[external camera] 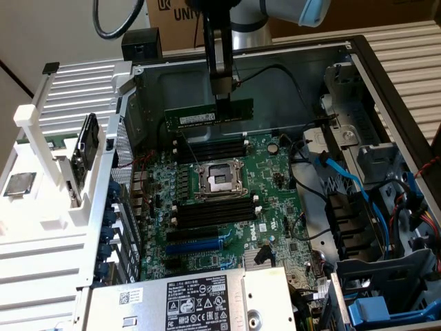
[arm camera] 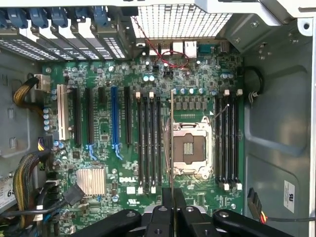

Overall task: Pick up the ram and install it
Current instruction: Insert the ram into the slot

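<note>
1. Exterior view: the ram (external camera: pixel 200 116) is held in the air inside the open computer case (external camera: pixel 386 83), clamped on its upper edge by the gripper (external camera: pixel 224 103).
2. The jaws are drawn narrow and are closed on the thin board; the stick is gripped towards the end on the exterior view's right.
3. The ram is kept level along its length and upright on its edge, with the white sticker turned towards the camera.
4. It is seen above the far bank of memory slots (external camera: pixel 210 148), in front of the case's back wall, and is not yet seated in any slot.
5. The motherboard (external camera: pixel 227 207) is laid flat below, with the CPU socket (external camera: pixel 219 179) placed between the far bank and a near bank of slots (external camera: pixel 210 214).
6. A white rack (external camera: pixel 41 138) is set at the exterior view's left, outside the case, and a small square silver chip (external camera: pixel 18 184) is rested on it.
7. In the wrist view, the ram (arm camera: pixel 172 143) is seen edge-on as a thin line that runs out from the gripper (arm camera: pixel 172 197).
8. That line is seen between one bank of slots (arm camera: pixel 148 143) and the CPU socket (arm camera: pixel 190 148).
</note>
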